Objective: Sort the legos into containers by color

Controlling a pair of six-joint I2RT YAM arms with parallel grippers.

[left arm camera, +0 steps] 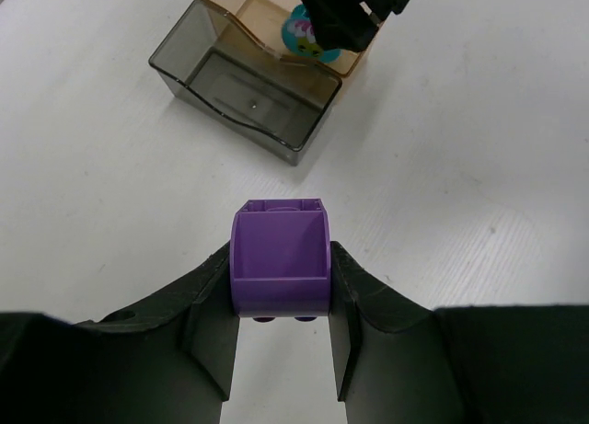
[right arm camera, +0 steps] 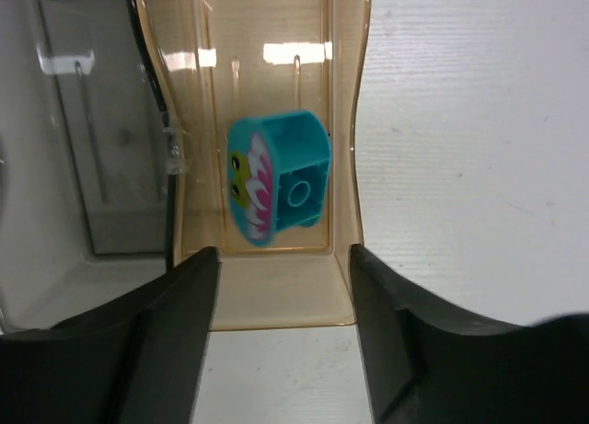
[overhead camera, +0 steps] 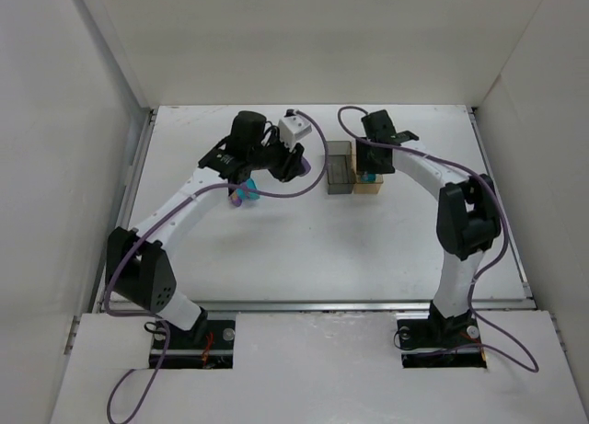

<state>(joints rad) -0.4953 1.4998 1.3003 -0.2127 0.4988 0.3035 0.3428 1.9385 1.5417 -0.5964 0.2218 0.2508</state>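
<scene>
Left gripper (left arm camera: pixel 281 263), partly cropped, around purple lego (left arm camera: pixel 280 242)

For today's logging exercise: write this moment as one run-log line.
left gripper: jaws shut on purple lego; right gripper: jaws open over amber bin; teal lego: inside it; grey bin: empty

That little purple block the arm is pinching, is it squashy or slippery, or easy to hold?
Probably stiff: the purple brick shows straight, undented edges while pinched in the left gripper. Likely light, since it looks hollow and thin-walled. Its smooth plastic might slip, yet its flat sides sit flush against the jaws, so it should hold steady.
</scene>
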